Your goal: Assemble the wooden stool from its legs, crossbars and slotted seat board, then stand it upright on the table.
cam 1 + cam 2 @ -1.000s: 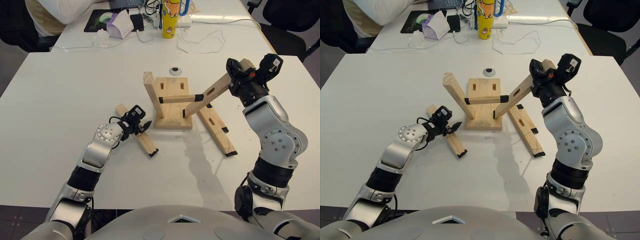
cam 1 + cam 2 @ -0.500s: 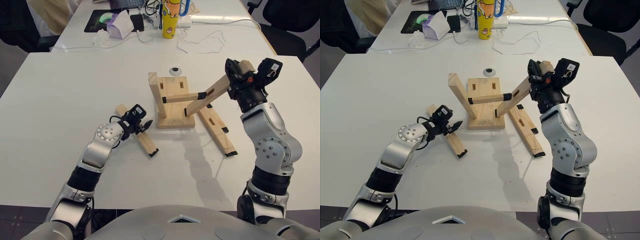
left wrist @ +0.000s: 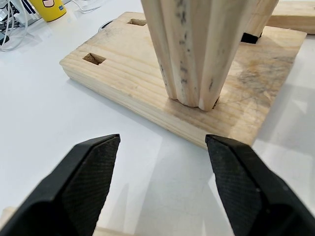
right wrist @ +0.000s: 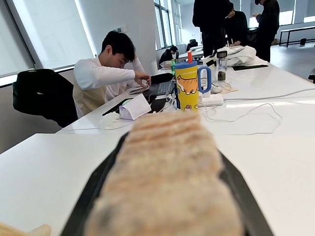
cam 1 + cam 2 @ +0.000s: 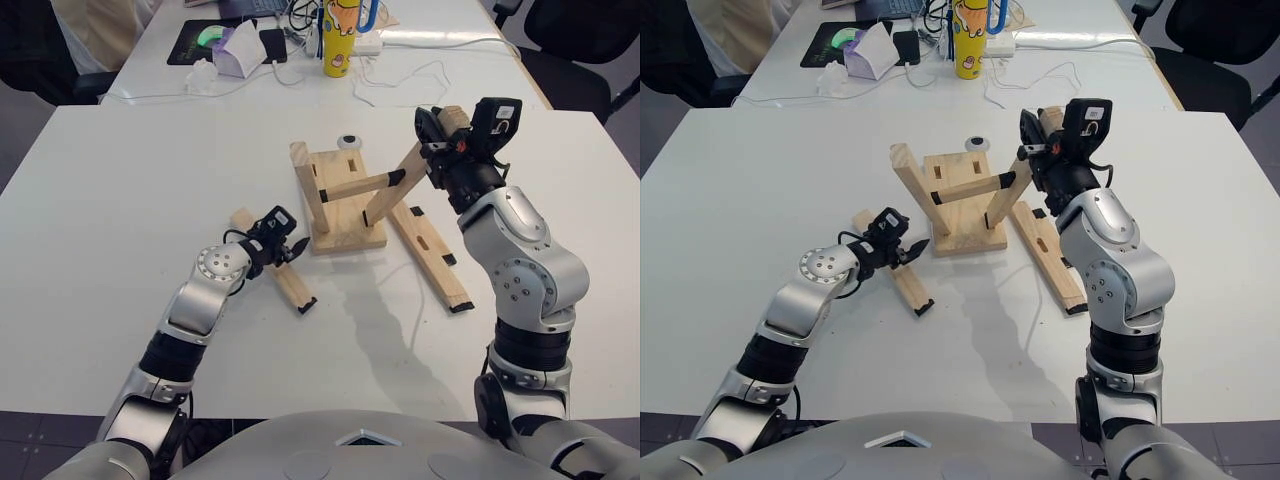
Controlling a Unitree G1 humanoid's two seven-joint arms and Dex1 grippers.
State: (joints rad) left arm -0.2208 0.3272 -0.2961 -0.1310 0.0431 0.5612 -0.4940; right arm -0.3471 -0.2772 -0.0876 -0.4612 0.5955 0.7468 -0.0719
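Note:
The slotted seat board lies flat at the table's middle. Two legs stand in it, the left leg and the right leg, joined by a crossbar. My right gripper is shut on the top end of the right leg. My left gripper hovers open just off the board's near left corner, its dark fingers facing the board and the left leg. A loose leg lies on the table under the left gripper.
Another loose slotted piece lies right of the board. A small round black-and-white object sits just behind the board. On the far table stand a yellow mug, a tissue box and cables.
My right gripper has swung left with the right leg's end, making that leg stand steeper and turning the board slightly. The left arm has stayed put.

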